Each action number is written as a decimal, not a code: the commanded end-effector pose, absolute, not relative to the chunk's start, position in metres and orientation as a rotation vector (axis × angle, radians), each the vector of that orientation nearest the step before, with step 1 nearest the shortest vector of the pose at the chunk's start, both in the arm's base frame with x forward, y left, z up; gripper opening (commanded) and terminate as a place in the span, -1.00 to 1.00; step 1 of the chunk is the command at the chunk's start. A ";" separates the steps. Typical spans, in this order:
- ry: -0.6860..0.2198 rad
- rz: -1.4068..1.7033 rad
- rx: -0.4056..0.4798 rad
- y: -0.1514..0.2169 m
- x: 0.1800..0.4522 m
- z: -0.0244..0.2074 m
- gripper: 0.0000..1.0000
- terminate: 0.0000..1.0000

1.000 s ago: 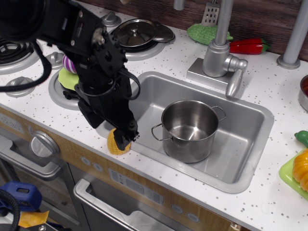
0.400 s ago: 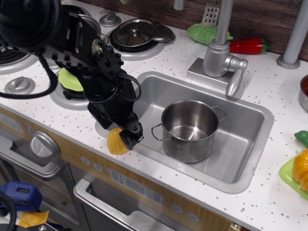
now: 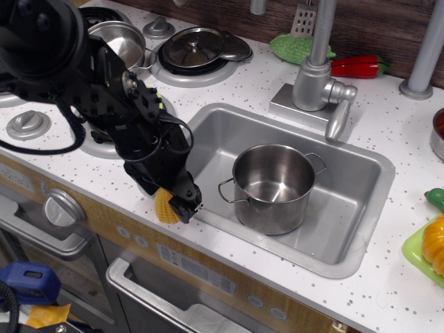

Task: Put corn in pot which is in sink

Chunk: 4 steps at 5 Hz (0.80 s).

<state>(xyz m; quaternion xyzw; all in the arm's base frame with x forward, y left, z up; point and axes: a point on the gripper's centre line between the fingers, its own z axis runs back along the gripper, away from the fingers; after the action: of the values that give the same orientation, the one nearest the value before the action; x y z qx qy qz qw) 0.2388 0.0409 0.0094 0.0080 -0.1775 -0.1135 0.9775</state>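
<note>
Pincer (image 3: 179, 202) sits low at the front lip of the table (image 3: 388, 132), just outside the sink's (image 3: 347, 201) near-left corner. Black, blocky, matte housing with cable loops above it. The fingertips are pressed against the corn (image 3: 164, 206); the tips are hidden behind the housing, but the pincer is still open, not clenched.

Corn: stubby yellow-orange piece with ribbed kernel rows, only its left half visible. It's at roughly 9 o'clock from the pincer tip, touching it, resting on or just above the table edge.

Pot (image 3: 272, 186): shiny stainless cylinder with two loop side handles, upright in the sink. It lies at about 3 o'clock from the corn, well apart, with the sink's left wall between them.

Sink: grey metal rectangular basin with rounded corners and a brushed finish. Grey faucet (image 3: 317, 76) stands at 12 o'clock of the basin, tall smooth column on a flat base.

Table surface is white with dark speckles. At 11 o'clock from the sink sits a round steel lid (image 3: 196, 47) on a burner. Behind the faucet lie a green knobbly toy vegetable (image 3: 295, 47) and a red pepper (image 3: 359, 66).
</note>
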 end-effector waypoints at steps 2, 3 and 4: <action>-0.395 -0.188 0.045 0.044 0.241 0.009 -1.00 -1.00; -0.439 -0.188 0.072 0.037 0.248 0.014 -1.00 -1.00; -0.448 -0.228 0.091 0.024 0.268 0.033 -1.00 -1.00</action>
<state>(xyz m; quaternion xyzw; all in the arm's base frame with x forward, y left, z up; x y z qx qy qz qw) 0.2724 0.0169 0.0274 0.0362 -0.2148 -0.1238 0.9681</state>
